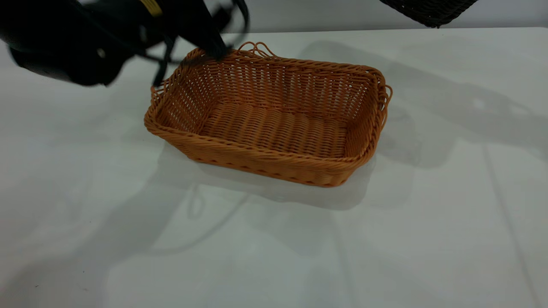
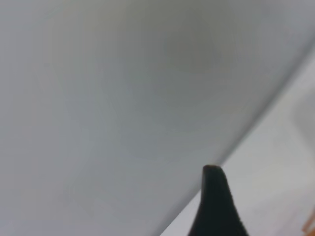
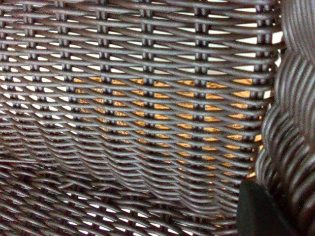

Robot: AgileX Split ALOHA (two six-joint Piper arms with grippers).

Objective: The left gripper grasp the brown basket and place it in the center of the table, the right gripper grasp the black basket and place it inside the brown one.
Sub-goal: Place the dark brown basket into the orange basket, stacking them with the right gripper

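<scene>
The brown basket [image 1: 274,164] stands upright near the middle of the white table [image 1: 428,239]. My left gripper [image 1: 216,50] is in the air, clear of the basket. In the left wrist view one finger [image 2: 214,206] shows over bare table, with only an orange sliver of the basket [image 2: 310,227] off to the side, so the jaws stand open and hold nothing. The black basket [image 1: 430,10] hangs in the air at the top right. It fills the right wrist view [image 3: 147,73], where one finger [image 3: 258,212] presses by its braided rim. Orange shows through its weave.
The left arm's black body and cables [image 1: 85,38] hang over the table's far left. The table's back edge [image 1: 471,29] meets a pale wall. Open tabletop lies in front of and to the right of the brown basket.
</scene>
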